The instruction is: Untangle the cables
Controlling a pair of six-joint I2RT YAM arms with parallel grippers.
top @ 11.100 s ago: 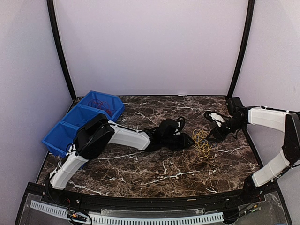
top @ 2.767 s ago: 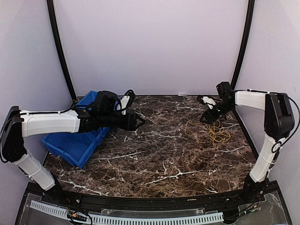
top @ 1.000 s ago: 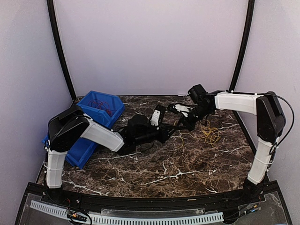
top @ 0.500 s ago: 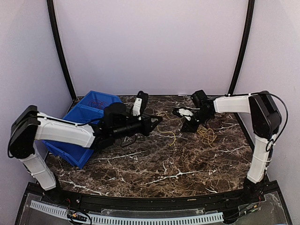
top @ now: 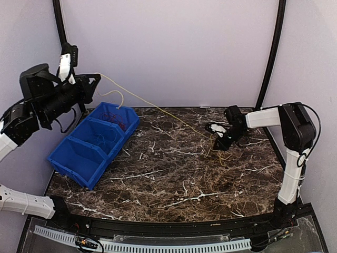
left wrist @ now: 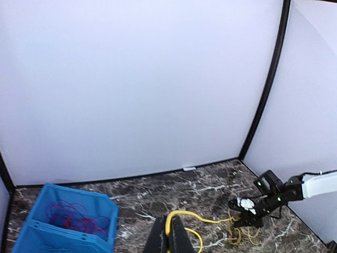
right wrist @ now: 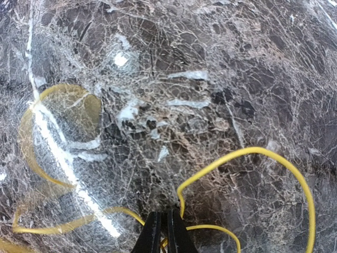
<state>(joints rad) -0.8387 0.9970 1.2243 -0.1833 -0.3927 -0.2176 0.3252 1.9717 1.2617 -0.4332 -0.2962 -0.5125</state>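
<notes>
Left gripper: raised high at 10 o'clock in the top view, clenched on the yellow cable; the wrist view cuts its fingers off at the bottom edge.
Yellow cable: runs in a near-straight line through the air from the left gripper down to the right gripper; a short end dangles over the blue bin.
Right gripper: low on the marble table at 3 o'clock, fingers pressed together with the cable pinched at their tips; only the tips show in its own view.
Slack: loose yellow loops on the table around the right gripper, partly hidden beneath it.
Red cable: bundled in the bin's far compartment, at 9 o'clock.
Middle compartment: faint thin lines, too dim to identify.
Left arm: partly cut off by the left frame edge.
</notes>
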